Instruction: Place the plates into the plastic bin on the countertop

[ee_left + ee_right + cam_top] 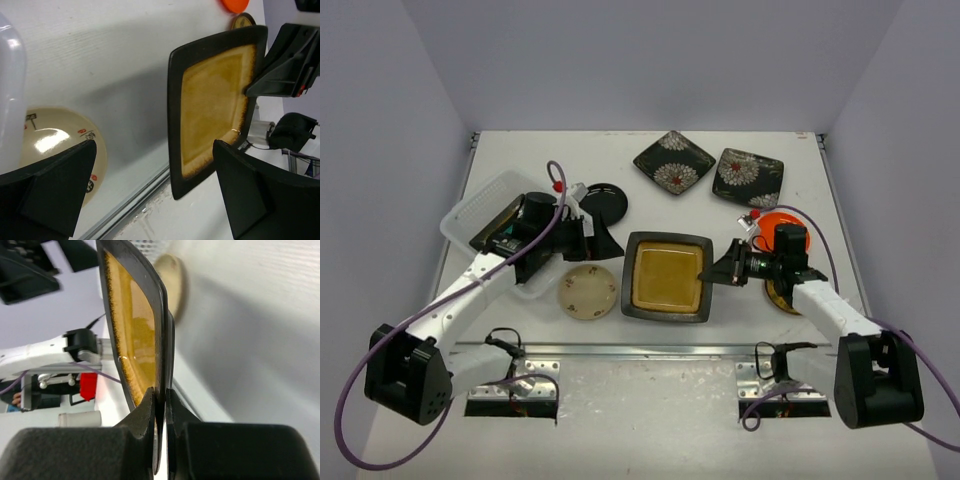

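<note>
A: Right gripper [710, 272] pinches the amber plate [665, 275] by its three-o'clock rim; left gripper [600, 238] gapes wide, empty.
B: The plastic bin [470, 205] at nine o'clock (arm half hides it) maybe holds one plate; the rest lie on the tabletop [520, 150].

The amber plate [667, 276] was in the middle of the table [770, 140]. The right gripper [716, 272] pinched its right edge. The left gripper [600, 240] hung just left of it, by the bin [470, 205]. A cream plate [587, 291] lay near the front. A flower plate [674, 162] and a second flower plate [748, 177] lay at the back. A black plate [603, 200] lay to their left. An orange plate [776, 218] lay by the right arm.
</note>
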